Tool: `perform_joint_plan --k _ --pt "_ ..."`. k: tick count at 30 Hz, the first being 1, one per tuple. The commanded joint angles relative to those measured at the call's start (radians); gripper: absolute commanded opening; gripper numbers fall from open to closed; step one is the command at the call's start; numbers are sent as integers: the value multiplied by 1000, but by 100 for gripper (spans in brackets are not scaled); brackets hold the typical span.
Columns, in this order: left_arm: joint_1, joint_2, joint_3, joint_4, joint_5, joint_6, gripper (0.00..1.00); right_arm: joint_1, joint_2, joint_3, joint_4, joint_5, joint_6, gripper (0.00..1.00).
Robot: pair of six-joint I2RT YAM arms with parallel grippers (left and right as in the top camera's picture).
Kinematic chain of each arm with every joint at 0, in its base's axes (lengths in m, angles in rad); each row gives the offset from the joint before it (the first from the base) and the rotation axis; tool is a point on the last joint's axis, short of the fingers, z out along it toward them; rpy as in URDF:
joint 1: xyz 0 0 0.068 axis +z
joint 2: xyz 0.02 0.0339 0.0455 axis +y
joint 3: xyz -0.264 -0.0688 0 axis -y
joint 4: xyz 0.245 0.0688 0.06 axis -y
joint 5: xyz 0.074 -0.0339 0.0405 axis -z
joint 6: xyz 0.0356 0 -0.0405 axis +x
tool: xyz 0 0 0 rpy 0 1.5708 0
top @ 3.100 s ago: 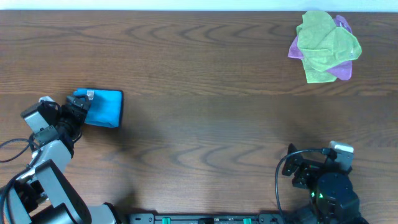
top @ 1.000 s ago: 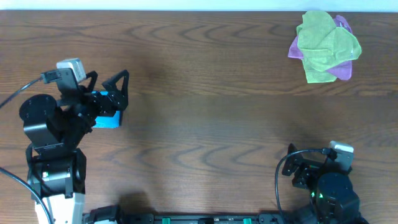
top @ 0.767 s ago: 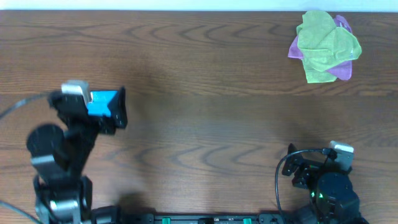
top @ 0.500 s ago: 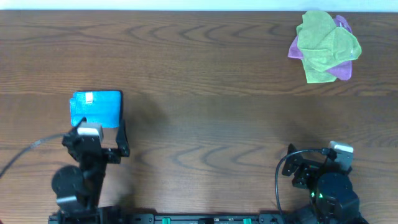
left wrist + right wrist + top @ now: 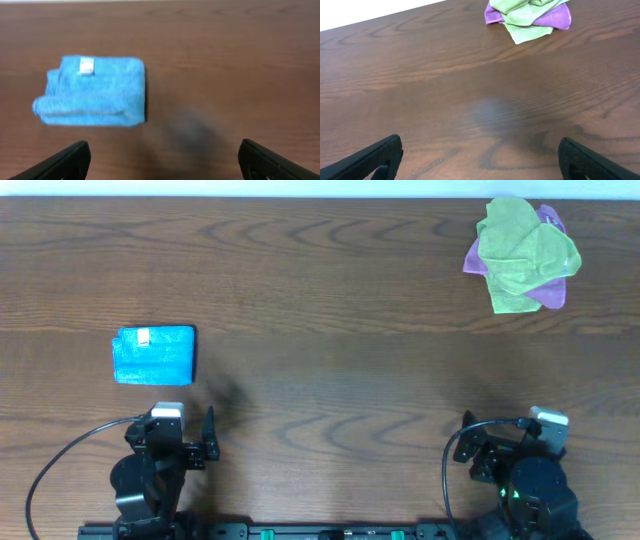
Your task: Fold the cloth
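Observation:
The sky-blue cloth (image 5: 154, 354) lies folded into a small rectangle on the left of the wooden table, its white tag on top. It also shows in the left wrist view (image 5: 92, 90). My left gripper (image 5: 185, 445) is open and empty, drawn back near the front edge, well clear of the cloth; its fingertips frame bare wood in the left wrist view (image 5: 162, 160). My right gripper (image 5: 510, 448) is open and empty at the front right, over bare table (image 5: 480, 160).
A lime-green cloth (image 5: 522, 250) lies crumpled on a purple-pink cloth (image 5: 548, 292) at the far right corner, also in the right wrist view (image 5: 527, 15). Black cables run beside both arm bases.
My left gripper let go of the folded blue cloth and pulled back from it toward the front edge. The cloth stays flat on the table. The right arm has not moved.

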Motion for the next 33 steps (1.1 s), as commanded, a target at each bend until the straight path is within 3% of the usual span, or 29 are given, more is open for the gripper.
perform_joint_plan --k 1,10,33 --pt "-9 -11 -7 -36 -4 -15 95 -8 -5 -1 -1 14 14 99" --pt "-121 -11 -21 -53 -27 -39 95 -8 -5 -1 -1 14 14 99" --pt "-122 -11 -21 -50 -26 -42 95 -8 -5 -1 -1 14 14 99"
